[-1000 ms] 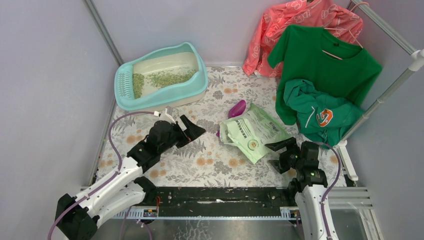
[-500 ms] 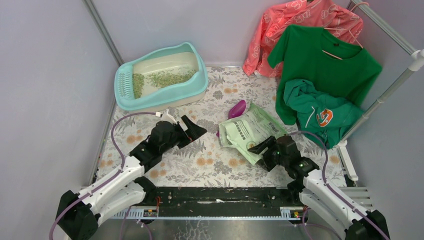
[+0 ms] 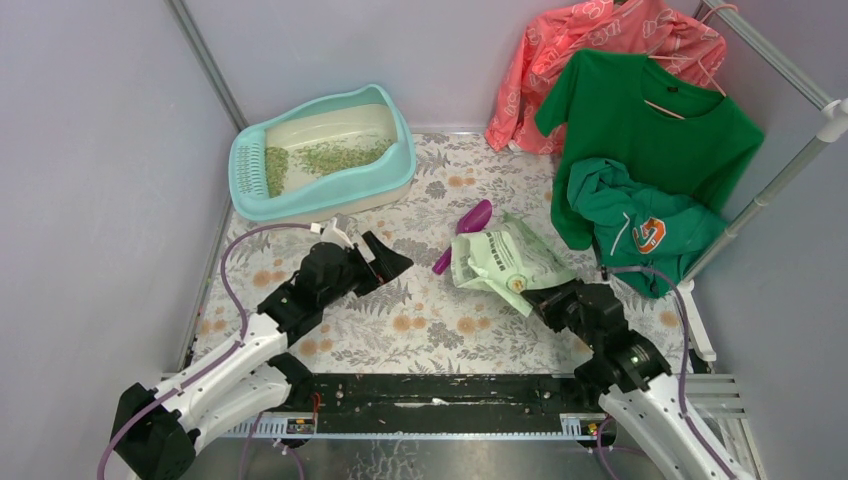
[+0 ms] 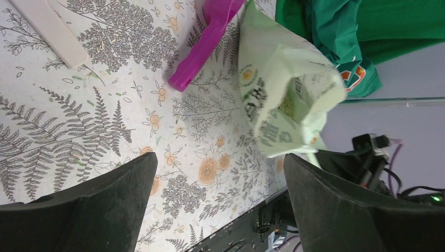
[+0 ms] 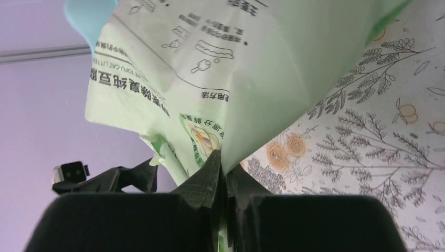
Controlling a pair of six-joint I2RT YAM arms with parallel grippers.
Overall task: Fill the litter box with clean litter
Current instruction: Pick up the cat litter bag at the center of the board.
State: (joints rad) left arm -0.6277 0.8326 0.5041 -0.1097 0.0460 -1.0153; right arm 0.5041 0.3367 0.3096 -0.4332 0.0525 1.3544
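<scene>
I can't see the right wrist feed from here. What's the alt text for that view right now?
The right gripper is pinched shut on the bottom edge of the light green printed bag, which rises from the fingertips and fills most of the frame. The floral table cover shows at right and a lilac wall at left.

Pale lilac walls (image 3: 90, 150) enclose a fern-and-flower tablecloth (image 3: 420, 330) — garments (image 3: 650, 120) hang on a white rack (image 3: 775, 185) at right.

Purple scoop (image 3: 476, 216) lying on floral tablecloth (image 3: 420, 330), just beside light green bag (image 3: 500, 262). Pink garment (image 3: 600, 50), green T-shirt (image 3: 650, 130), green jacket (image 3: 625, 215) hanging on rack (image 3: 780, 182) at right.
</scene>
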